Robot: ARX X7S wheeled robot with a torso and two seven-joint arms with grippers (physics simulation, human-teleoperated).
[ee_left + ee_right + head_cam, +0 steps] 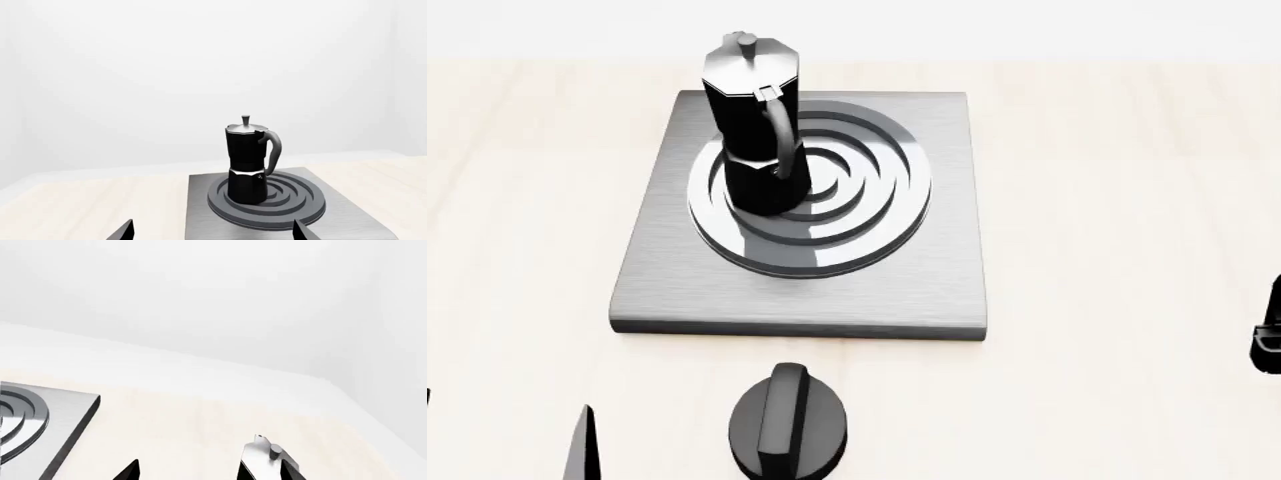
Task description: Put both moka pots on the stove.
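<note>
Rigid, glossy, likely slippery second moka pot (265, 460) beyond spread right gripper (208, 471) tips; best pinched at waist.

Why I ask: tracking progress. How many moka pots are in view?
2. One moka pot stands on the stove's burner rings; of the other only the lid shows, near the right claw.

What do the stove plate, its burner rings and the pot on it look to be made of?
Stove: brushed grey metal, streaked sheen. Burner rings: dark, glossy, probably metal. Moka pot: glossy black faceted body, silvery lid, likely metal.
</note>
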